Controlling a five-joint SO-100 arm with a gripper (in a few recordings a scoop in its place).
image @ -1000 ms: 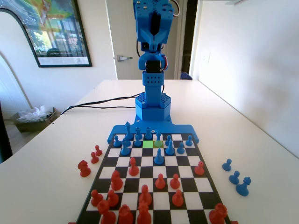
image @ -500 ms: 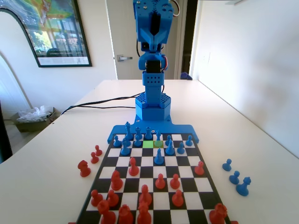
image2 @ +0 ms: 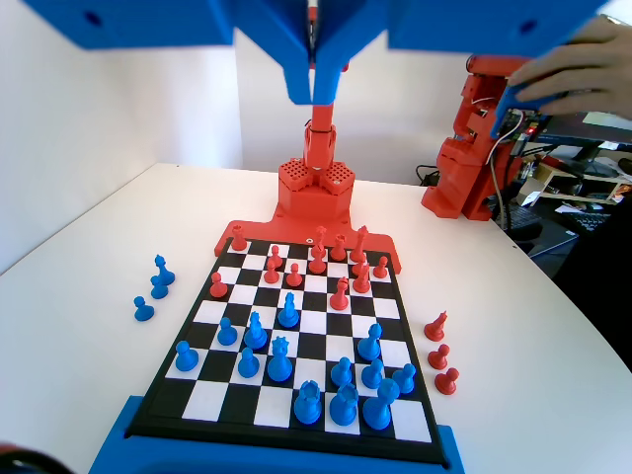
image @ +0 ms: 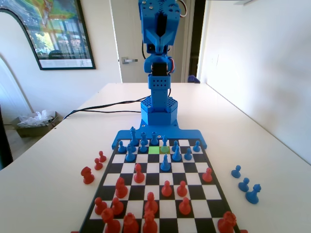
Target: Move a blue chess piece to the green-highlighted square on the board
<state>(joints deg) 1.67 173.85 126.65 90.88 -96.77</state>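
High above the board, gripper jaws pressed together, empty; the blue chess piece stands well below them.

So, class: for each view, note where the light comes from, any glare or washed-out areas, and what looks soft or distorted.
Fixed view: bright daylight washes out the right wall and the table; the near red pieces look soft, and the green square stays clear. Wrist view: even light and a crisp board; the closed gripper at the top looks slightly soft, and the table edge bows slightly.
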